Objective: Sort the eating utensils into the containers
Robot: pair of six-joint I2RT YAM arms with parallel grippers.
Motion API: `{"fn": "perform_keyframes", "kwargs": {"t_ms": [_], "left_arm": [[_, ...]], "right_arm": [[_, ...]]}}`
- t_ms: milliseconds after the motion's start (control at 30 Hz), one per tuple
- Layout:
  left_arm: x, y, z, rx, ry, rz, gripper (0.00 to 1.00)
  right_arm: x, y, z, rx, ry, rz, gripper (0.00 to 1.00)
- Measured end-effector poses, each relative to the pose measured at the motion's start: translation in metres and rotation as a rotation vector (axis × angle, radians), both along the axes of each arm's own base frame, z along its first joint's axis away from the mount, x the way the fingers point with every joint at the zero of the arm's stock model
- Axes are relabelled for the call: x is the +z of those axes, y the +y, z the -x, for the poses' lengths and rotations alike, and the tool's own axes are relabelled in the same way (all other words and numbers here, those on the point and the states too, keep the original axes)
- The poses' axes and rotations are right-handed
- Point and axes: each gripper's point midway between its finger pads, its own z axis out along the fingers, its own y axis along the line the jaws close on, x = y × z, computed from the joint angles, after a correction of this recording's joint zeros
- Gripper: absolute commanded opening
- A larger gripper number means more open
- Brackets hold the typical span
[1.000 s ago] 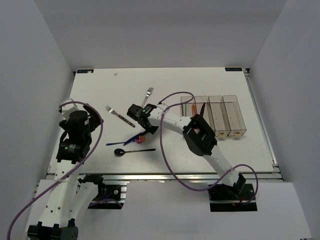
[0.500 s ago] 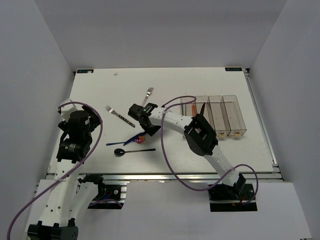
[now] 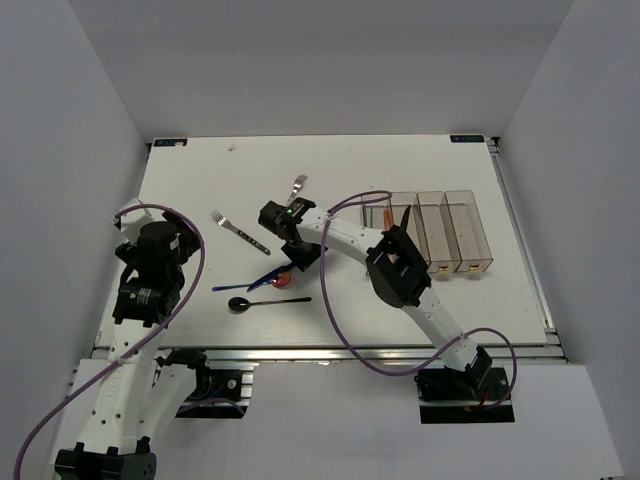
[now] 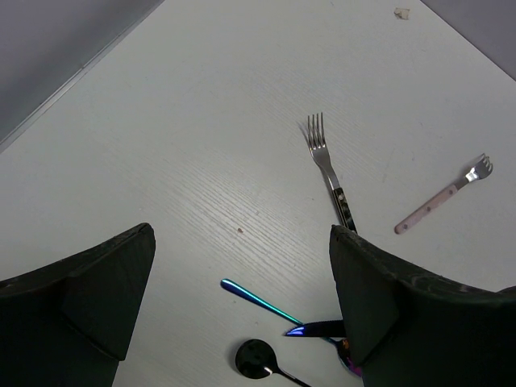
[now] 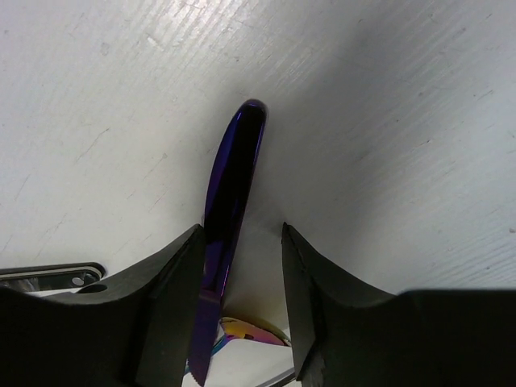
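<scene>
Two hands on record.
- Left hand (image 4: pixel 240 242): jaws at widest, empty, over near-left table (image 3: pixel 200 170).
- Black-bowled spoon (image 3: pixel 240 303): nearest loose item.
- Iridescent knife (image 5: pixel 230 169): flat on table just beyond.
- Right hand (image 5: pixel 242 242): half-wide, fingers straddling knife, gap on one side, not clamped.
- Step, judged: knife pick-up. Next move: close, lift, carry right to containers (image 3: pixel 455 235).
- Dark-handled fork (image 3: pixel 240 231), pink-handled fork (image 3: pixel 297 187): farther back, unsorted.
- Views: only right wrist shows straddle; only top view shows containers.
</scene>
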Motion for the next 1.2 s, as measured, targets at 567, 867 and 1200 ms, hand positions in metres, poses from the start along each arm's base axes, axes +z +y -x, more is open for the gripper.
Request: {"fn": "perform_keyframes", "kwargs": {"t_ms": [567,867,1200], "left_arm": [[0.0013,0.0022,0.0027,0.013,-0.005,-0.003,0.98],[0.0036,0.0024,0.0054,0.015,-0.015,-0.001,0.98],[0.0042,0.0009,0.0054,0.01,-0.017,-0.004,0.98]], "right_arm": [[-0.0031,-0.0029,0.0027,-0.067,0.188,-0.092,0.3],[-0.0054,-0.0043,0.005,-0.07,0.219,-0.094,0.0],[-0.0003,0.0009,-0.0034,-0.063,0.139,-0.169,0.0]]}}
